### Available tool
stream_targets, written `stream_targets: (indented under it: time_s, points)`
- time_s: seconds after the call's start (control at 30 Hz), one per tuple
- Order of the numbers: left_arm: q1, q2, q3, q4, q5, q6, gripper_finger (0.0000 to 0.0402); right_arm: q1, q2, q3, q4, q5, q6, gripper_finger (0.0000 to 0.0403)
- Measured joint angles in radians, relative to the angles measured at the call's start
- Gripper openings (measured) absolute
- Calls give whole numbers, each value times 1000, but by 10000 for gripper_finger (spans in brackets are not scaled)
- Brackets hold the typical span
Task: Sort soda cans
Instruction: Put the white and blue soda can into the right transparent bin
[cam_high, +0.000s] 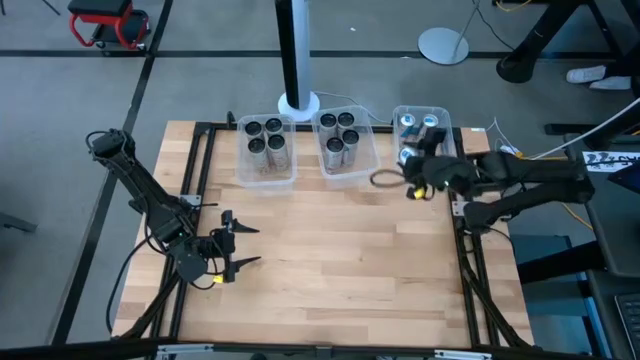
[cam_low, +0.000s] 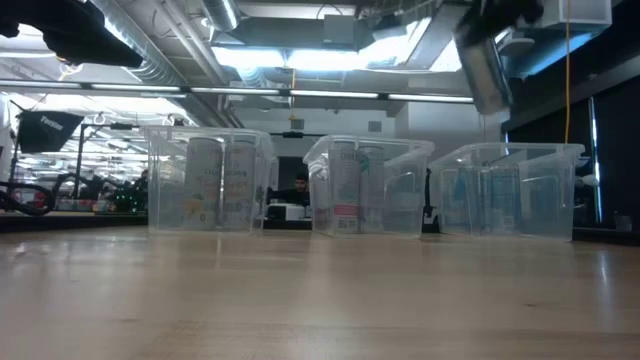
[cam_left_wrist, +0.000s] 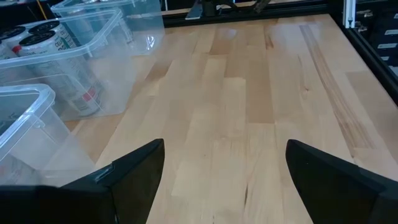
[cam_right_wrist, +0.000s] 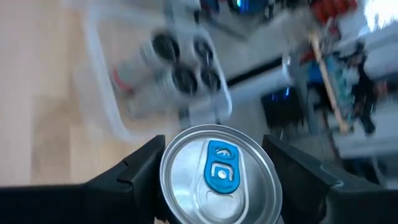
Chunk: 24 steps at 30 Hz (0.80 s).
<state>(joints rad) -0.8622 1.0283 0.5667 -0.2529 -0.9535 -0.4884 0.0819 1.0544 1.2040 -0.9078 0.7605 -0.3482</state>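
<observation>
Three clear bins stand along the table's far edge. The left bin (cam_high: 266, 152) and the middle bin (cam_high: 346, 148) hold several dark-topped soda cans standing upright. The right bin (cam_high: 421, 130) holds blue-topped cans. My right gripper (cam_high: 392, 180) hovers over the table just near of the gap between the middle and right bins. It is shut on one soda can (cam_right_wrist: 217, 177) with a silver top and a blue tab. That can shows high and tilted in the low view (cam_low: 485, 62). My left gripper (cam_high: 243, 246) waits open near the table's left near side. My right gripper pinches the soda can between its two fingers, one finger (cam_right_wrist: 134, 174) on each side of the can's side wall (cam_right_wrist: 166, 180) just below the top rim. The can's top faces the wrist camera. The can is lifted clear of the table and tilted.
Bare wooden table (cam_high: 340, 260) stretches between the bins and the near edge. A black frame rail (cam_high: 200, 170) runs along the table's sides. A white-based pole (cam_high: 298, 100) stands behind the bins. Cables lie at the right edge (cam_high: 500, 135).
</observation>
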Motion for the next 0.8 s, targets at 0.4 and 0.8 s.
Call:
stream_targets:
  time_s: [0.4, 0.8]
  points:
    - [27, 0, 0, 1, 0, 27, 324, -518, -58, -323, 437, -324, -237, 234]
    - [27, 0, 0, 1, 0, 29, 324, -764, -58, -619, 873, -522, -218, 234]
